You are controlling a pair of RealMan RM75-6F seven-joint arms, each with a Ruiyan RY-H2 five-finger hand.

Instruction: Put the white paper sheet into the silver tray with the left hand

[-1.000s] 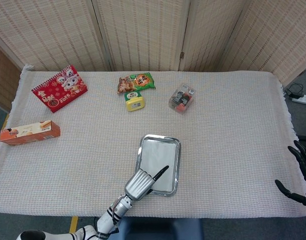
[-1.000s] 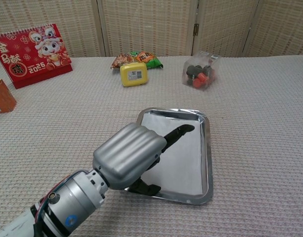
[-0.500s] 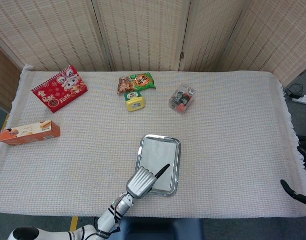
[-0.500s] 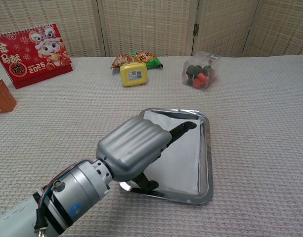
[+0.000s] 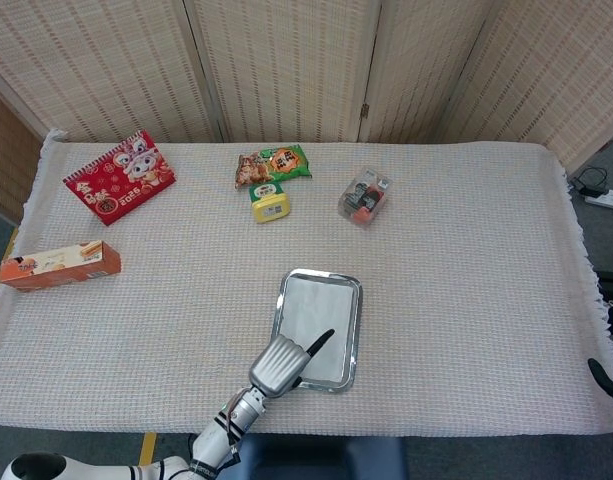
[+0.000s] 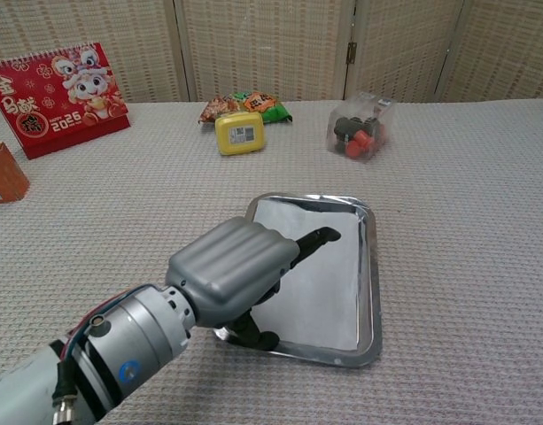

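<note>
Lying flat inside the shiny silver metal tray [image 6: 370,266] near the table's front edge, the thin white paper sheet [image 6: 329,279] looks already placed. The robot's left hand [image 6: 236,274] hovers over the tray's near-left corner, one dark finger extended above the sheet; whether it pinches the paper I cannot tell. Light, limp and easily creased, the sheet is probably best taken by an edge. Only a dark fingertip of the right hand [image 5: 604,378] shows at the table's right edge.

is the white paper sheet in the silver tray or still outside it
In. The white paper sheet lies flat inside the rectangular silver metal tray, within its rim, with the left hand above its near corner.
</note>
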